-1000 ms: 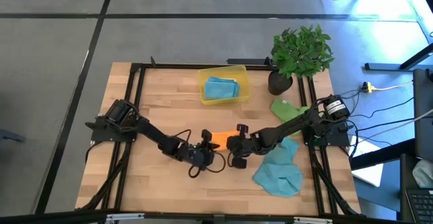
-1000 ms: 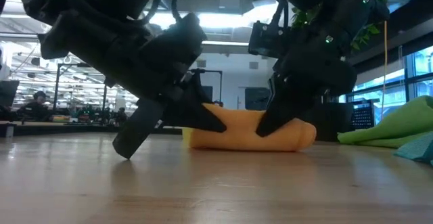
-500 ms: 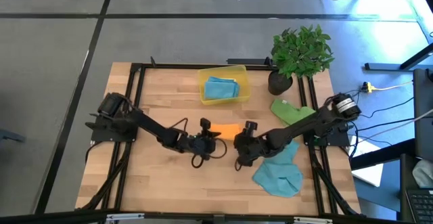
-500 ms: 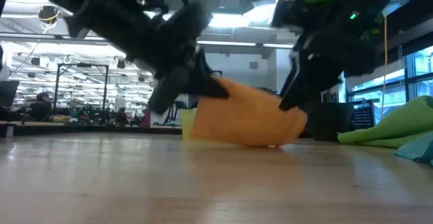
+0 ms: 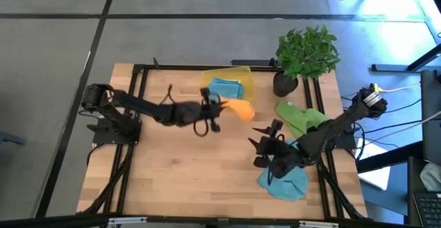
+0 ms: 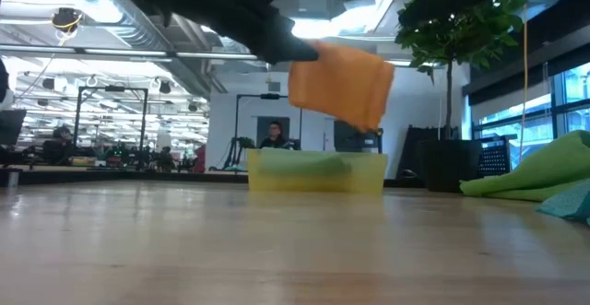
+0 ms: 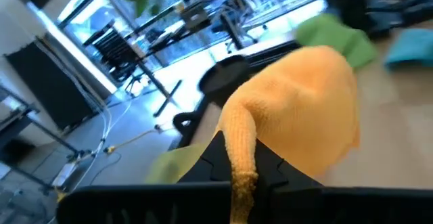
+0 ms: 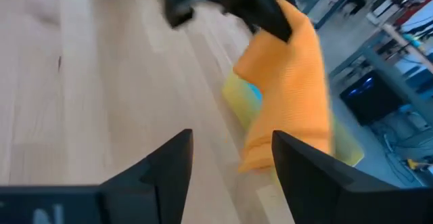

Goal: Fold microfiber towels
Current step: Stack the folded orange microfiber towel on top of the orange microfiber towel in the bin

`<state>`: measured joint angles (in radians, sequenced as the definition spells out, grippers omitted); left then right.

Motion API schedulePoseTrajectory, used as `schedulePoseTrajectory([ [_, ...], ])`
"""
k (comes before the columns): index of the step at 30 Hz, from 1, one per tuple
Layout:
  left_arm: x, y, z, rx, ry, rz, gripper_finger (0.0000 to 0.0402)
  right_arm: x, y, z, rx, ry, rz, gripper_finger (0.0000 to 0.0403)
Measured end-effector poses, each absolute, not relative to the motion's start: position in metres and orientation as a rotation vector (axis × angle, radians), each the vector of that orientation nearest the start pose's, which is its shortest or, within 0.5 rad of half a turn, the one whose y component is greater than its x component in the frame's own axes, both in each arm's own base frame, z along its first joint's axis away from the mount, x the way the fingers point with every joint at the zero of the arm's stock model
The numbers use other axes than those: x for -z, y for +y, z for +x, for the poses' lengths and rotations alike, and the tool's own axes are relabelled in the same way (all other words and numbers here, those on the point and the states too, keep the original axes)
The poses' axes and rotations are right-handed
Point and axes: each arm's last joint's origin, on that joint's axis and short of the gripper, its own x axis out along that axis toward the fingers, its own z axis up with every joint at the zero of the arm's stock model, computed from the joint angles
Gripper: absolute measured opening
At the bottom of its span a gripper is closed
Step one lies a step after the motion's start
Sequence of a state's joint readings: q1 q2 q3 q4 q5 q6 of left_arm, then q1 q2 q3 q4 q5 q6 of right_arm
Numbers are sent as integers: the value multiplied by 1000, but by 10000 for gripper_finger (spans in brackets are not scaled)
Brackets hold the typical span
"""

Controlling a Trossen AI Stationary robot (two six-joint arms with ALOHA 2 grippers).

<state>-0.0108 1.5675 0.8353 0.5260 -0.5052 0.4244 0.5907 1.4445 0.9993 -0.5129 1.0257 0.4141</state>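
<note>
A folded orange towel [image 5: 240, 109] hangs in the air by the near rim of the yellow bin [image 5: 247, 76], with my left gripper [image 5: 216, 107] shut on it. A blue towel [image 5: 224, 89] lies in the bin. My right gripper [image 5: 264, 151] stands open above the table right of centre, its fingers [image 8: 166, 171] wide apart with nothing between them. A crumpled teal towel [image 5: 286, 180] lies on the table under the right arm. A green towel [image 5: 300, 115] lies bunched near the right edge. My left gripper pinches the orange towel's bunched left end [image 6: 306, 65] between its two fingers, through several folded layers. The fingers reach nearly level from the table's left. The towel hangs slack from the fingertips, lifted clear of the table, and a loose corner [image 7: 241, 158] droops at the fingers.
A potted plant [image 5: 306, 52] stands at the far right corner behind the green towel. Bare wooden table [image 5: 186, 166] stretches across the near left and middle. A black frame [image 5: 138, 83] runs along the table's sides.
My left gripper has risen and swung toward the far edge and the bin, carrying the folded orange towel from the table up into the air. My right gripper has let go of the towel, risen and drawn back toward the table's right, over the teal towel.
</note>
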Motion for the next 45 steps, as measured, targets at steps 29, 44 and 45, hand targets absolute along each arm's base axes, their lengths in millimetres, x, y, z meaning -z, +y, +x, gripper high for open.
schedulePoseTrajectory([
  [29,-167,150,355,-233,690,736,0,-219,128,239,575,584,-311,203],
  [44,-243,161,352,-470,367,696,0,-222,127,243,609,538,-331,203],
  [45,-245,166,351,-488,368,692,0,-222,126,243,611,538,-332,203],
])
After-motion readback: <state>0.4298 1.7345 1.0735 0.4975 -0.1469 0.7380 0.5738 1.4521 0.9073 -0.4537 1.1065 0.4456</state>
